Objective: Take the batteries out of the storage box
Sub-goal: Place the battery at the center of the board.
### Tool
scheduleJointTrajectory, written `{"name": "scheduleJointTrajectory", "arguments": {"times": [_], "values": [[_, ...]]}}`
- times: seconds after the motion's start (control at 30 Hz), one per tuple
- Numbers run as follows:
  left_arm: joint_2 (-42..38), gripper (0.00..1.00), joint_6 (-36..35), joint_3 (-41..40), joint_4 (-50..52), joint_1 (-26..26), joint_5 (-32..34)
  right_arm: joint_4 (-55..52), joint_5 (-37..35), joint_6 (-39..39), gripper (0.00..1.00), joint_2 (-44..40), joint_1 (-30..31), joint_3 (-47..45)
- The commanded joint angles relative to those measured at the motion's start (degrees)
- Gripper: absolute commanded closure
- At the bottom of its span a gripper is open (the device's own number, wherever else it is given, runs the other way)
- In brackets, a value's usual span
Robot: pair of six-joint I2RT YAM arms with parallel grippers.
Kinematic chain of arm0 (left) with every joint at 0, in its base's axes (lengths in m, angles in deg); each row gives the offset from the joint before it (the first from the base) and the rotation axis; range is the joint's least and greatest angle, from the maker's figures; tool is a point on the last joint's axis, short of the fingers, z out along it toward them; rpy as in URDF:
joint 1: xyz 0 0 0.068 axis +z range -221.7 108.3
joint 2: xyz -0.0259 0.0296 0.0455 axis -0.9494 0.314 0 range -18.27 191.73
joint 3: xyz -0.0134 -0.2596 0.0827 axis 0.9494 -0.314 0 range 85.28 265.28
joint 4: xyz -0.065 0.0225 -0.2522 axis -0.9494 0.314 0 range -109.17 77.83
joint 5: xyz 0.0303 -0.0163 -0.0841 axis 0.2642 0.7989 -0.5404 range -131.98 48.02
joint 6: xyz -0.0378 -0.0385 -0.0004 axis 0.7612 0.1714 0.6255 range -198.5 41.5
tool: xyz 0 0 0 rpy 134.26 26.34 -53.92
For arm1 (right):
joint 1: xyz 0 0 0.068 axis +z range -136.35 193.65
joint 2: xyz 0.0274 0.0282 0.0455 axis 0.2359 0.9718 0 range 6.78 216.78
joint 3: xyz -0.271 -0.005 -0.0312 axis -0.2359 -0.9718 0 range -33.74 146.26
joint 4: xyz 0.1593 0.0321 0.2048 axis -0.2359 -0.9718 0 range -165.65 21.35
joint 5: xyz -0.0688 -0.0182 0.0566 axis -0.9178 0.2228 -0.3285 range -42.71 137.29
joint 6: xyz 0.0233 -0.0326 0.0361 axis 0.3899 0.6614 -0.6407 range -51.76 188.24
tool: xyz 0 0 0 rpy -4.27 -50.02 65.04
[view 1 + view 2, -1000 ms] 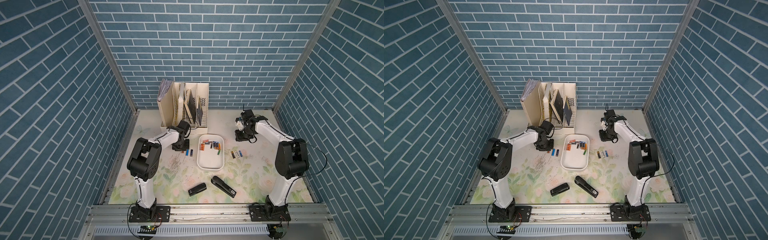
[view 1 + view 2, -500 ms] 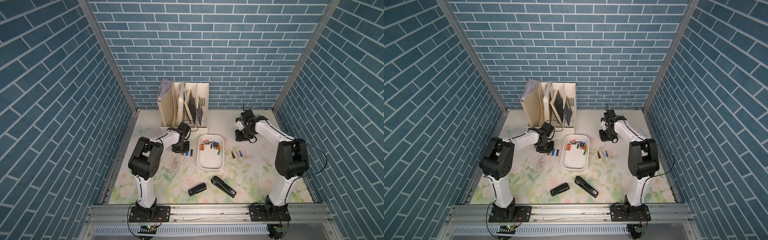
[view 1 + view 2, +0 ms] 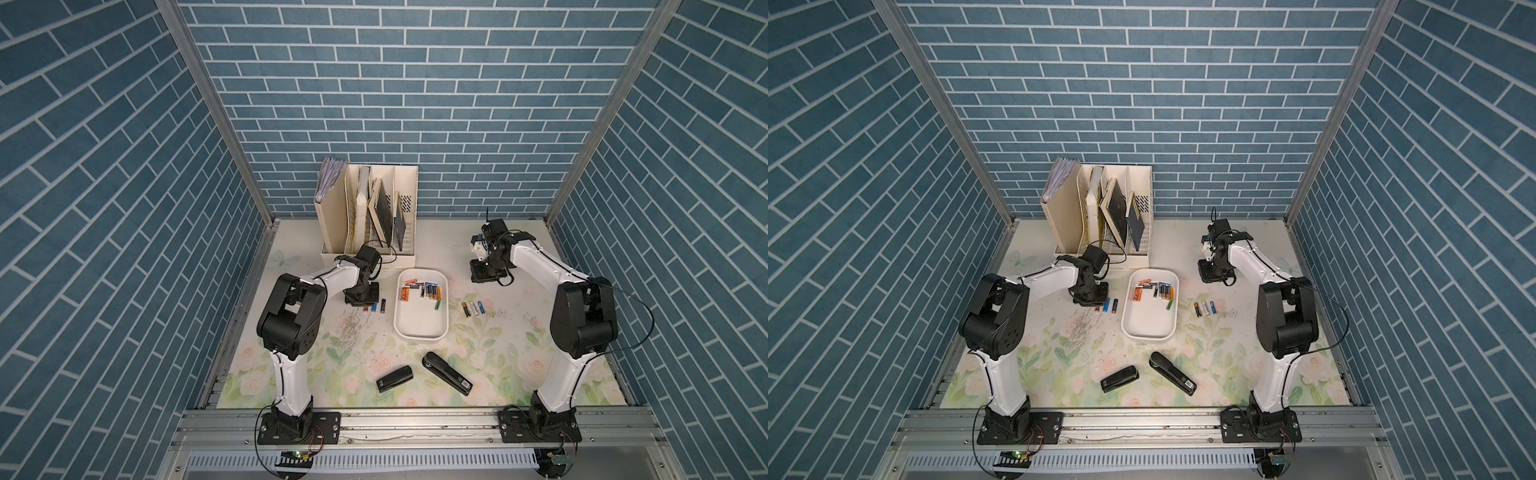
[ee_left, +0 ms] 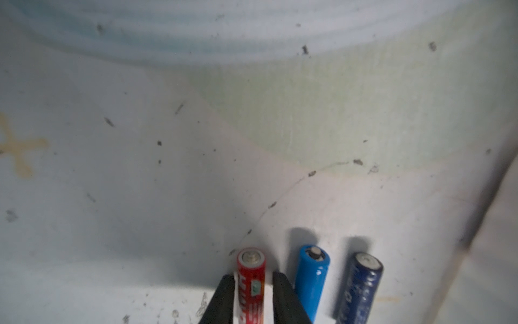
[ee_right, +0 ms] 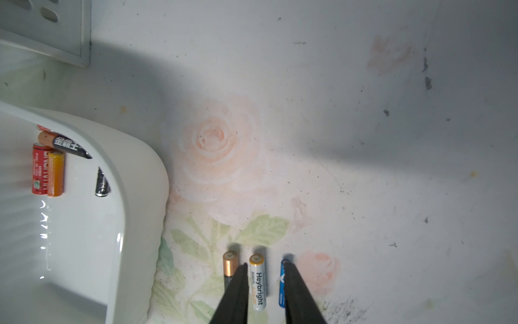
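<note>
Task judged partly done: a cluster of batteries (image 3: 422,291) lying loose at the upper end of the storage box (image 3: 419,337), centre of both top views. Three more lined up on the bench (image 3: 498,365) just left of the box, another three (image 3: 473,309) just right of it. Judged light, rigid and slick-wrapped, quick to roll sideways. Best pinched across the middle of the barrel, jaws square to the long axis, one at a time given the touching neighbours. Seen only from the left wrist: left tool (image 4: 253,276) low at the bench, jaws either side of a red cell (image 4: 251,266) with a sliver of bench showing on each flank, so released rather than clamped. A light blue cell (image 4: 312,269) and a dark blue cell (image 4: 361,280) just beside it. Seen only from the right wrist: right tool (image 5: 266,263) spread and empty, a white cell (image 5: 258,280) framed between the jaws but not pinched. Also there, a box corner with red, orange and black cells near the wall. Given only by the top views: the whole layout, two black staplers (image 3: 395,378) low in the frame, the file holder (image 3: 368,216) at upper centre, both tools hidden beneath their wrists.
</note>
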Motion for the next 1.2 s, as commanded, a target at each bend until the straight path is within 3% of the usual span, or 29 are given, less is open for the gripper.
{"name": "scheduleJointTrajectory", "arguments": {"times": [0.0,0.9,1.17], "values": [[0.3,0.69,-0.2,0.0,0.8,0.3,0.3,-1.5,-0.5,1.4,0.74,-0.9,-0.3,0.7],[-2.2,0.68,0.2,4.6,4.7,0.2,2.7,-2.2,0.8,-0.2,0.74,-0.9,0.0,3.2],[-1.9,0.68,-0.6,13.5,8.9,0.4,2.4,-5.1,0.3,-4.9,0.74,-0.8,6.4,11.2]]}}
